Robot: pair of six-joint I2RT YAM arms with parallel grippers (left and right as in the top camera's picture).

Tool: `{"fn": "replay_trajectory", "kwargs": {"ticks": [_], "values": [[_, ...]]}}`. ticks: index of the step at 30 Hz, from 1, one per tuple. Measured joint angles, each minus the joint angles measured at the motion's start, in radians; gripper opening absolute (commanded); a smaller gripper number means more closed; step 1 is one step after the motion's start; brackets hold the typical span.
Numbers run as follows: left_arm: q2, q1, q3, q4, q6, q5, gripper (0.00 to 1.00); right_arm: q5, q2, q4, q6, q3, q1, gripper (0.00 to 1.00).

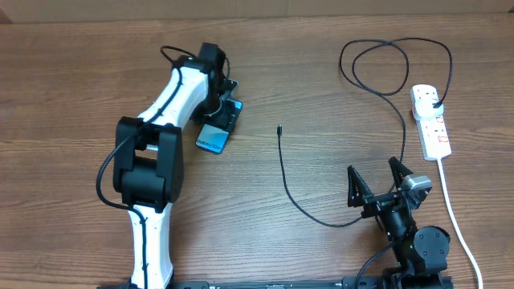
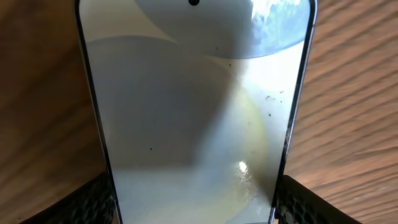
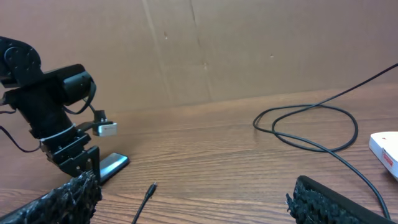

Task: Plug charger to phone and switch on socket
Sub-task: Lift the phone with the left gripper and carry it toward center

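Observation:
The phone (image 1: pixel 214 140) lies flat on the table, its blue screen up. My left gripper (image 1: pixel 224 119) stands over its middle, shut on its two long edges. In the left wrist view the pale screen of the phone (image 2: pixel 193 112) fills the space between my fingers (image 2: pixel 93 202), which press both edges. The charger cable (image 1: pixel 293 193) runs across the table, its connector tip (image 1: pixel 279 128) free and right of the phone. The charger's white plug (image 1: pixel 434 103) sits in the white socket (image 1: pixel 430 120) at the right. My right gripper (image 1: pixel 376 178) is open and holds nothing, near the cable's low bend.
The socket's thick white cord (image 1: pixel 454 217) runs down the right side to the front edge. The charger's black cable makes a loop (image 1: pixel 385 68) at the back right. A cardboard wall (image 3: pixel 217 50) stands behind the table.

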Motion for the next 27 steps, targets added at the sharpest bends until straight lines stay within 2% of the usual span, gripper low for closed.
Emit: {"fn": "replay_trajectory", "kwargs": {"ticks": [15, 21, 27], "values": [[0.004, -0.140, 0.000, -0.026, -0.223, -0.091, 0.24, 0.000, 0.000, 0.000, 0.000, 0.000, 0.000, 1.00], [0.014, -0.158, 0.021, -0.104, -0.309, -0.090, 0.15, 0.000, 0.000, 0.000, 0.000, 0.000, 0.000, 1.00], [0.024, -0.158, 0.091, -0.192, -0.348, -0.090, 0.13, 0.000, 0.000, 0.000, 0.000, 0.000, 0.000, 1.00]]}}
